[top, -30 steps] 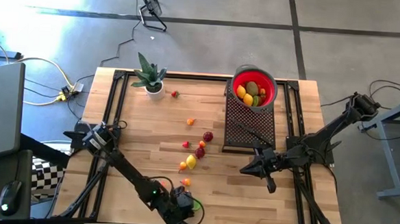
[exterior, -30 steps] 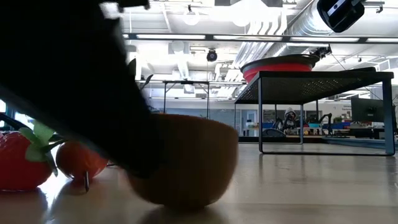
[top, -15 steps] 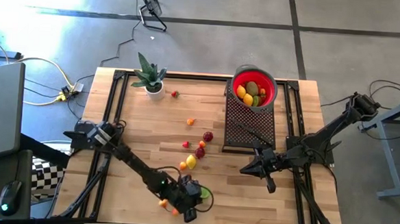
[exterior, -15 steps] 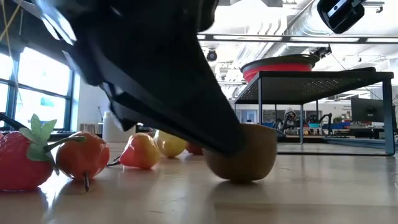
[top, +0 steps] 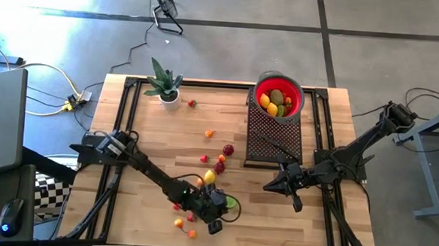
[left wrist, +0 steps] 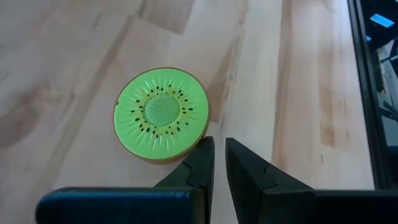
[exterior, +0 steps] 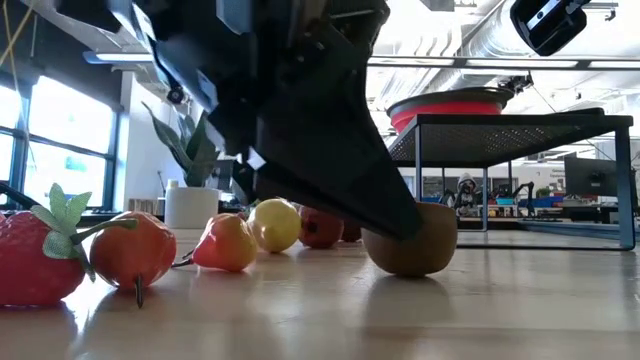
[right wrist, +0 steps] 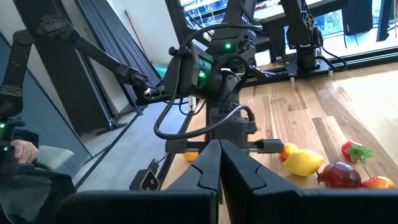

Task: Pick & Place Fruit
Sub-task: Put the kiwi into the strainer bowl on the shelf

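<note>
1. Nearest to the front edge of the desk (top: pixel 289 232) we saw two small orange fruits (top: pixel 178 223) and a strawberry (exterior: pixel 35 258) lying loose on the wood.
2. Just behind them the left claw (top: pixel 214 227) hung low over the desk, with its fingers (left wrist: pixel 202 163) almost together and nothing between them.
3. The half kiwi (left wrist: pixel 163 115) lay on the desk, green face up, just beside the tips of this claw; we could not tell if they touched it.
4. A little farther, near the middle of the desk, we saw a yellow lemon (top: pixel 210 177) in a loose group with some red fruits (top: pixel 227 150) and small orange ones.
5. To the right of this group the right claw (top: pixel 270 187) waited above the desk with its fingers (right wrist: pixel 208 163) pressed together, holding nothing.
6. Behind the right claw stood a black mesh stand (top: pixel 273 137), and the red bowl (top: pixel 279 96) at its far end held yellow, green and orange fruits.
7. At the far left a potted plant (top: pixel 164 84) stood on the desk, and one small red fruit (top: pixel 192 103) lay just beside it.
</note>
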Robot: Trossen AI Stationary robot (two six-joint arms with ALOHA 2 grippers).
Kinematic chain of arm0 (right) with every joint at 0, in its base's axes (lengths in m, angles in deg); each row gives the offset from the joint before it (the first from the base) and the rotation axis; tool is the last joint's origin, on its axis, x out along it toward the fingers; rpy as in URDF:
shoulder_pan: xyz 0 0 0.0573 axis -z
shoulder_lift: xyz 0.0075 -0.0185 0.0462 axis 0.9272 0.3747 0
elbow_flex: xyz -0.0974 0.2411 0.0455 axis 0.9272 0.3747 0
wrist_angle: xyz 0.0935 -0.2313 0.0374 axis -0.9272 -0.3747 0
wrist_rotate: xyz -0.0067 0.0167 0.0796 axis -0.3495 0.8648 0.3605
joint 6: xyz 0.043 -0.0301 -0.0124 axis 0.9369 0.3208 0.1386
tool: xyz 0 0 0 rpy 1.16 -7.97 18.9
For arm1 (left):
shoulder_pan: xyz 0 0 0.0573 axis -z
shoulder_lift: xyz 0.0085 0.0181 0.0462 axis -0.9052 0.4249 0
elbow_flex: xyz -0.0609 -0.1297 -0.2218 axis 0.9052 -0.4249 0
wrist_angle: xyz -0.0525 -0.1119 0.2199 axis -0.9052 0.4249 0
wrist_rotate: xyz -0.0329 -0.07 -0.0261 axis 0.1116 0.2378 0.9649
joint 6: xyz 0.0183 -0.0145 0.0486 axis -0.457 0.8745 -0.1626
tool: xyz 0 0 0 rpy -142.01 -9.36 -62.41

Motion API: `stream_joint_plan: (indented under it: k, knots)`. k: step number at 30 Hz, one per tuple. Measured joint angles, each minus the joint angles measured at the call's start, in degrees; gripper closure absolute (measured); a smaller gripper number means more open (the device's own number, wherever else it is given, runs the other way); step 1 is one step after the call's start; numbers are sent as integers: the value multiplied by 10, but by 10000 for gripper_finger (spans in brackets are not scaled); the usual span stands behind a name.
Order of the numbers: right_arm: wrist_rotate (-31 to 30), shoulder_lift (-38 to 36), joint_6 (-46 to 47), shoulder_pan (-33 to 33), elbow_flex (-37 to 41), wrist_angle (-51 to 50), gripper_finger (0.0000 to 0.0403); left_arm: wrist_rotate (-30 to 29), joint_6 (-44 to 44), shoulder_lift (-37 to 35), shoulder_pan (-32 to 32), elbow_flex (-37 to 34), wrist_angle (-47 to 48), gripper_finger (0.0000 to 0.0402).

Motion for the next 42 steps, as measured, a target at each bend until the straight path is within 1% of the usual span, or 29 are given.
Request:
stream_joint_plan:
  k: [6,12,17,19,21,23,25,26,29,31,33,35,37,42]
  knots:
    - [0,0,0,0,0,0,401,2,5,0,-1,0,-1,365]
    - [0,0,0,0,0,0,401,34,5,-8,8,1,-9,365]
    - [0,0,5,0,0,0,401,39,-16,-36,16,0,9,365]
    - [0,0,5,0,0,1,401,25,-42,-57,21,0,27,365]
    - [0,0,5,0,0,1,401,-3,-80,-75,23,1,32,365]
    - [0,0,6,0,0,1,401,-33,-114,-97,23,0,59,365]
    - [0,0,6,0,0,1,401,-51,-132,-112,22,2,70,365]
    - [0,0,6,0,0,1,401,-69,-141,-122,22,1,94,365]
    - [0,0,7,0,0,2,401,-114,-149,-144,23,1,157,365]
    - [0,0,7,0,0,2,401,-157,-144,-159,28,-3,210,365]
    - [0,0,6,0,0,1,401,-180,-148,-171,31,-12,217,365]
    - [0,0,6,0,0,1,401,-188,-148,-185,38,-28,234,365]
    - [0,0,5,0,0,1,401,-190,-149,-198,42,-44,229,365]
    - [0,0,5,0,0,1,401,-193,-162,-256,50,-100,231,365]
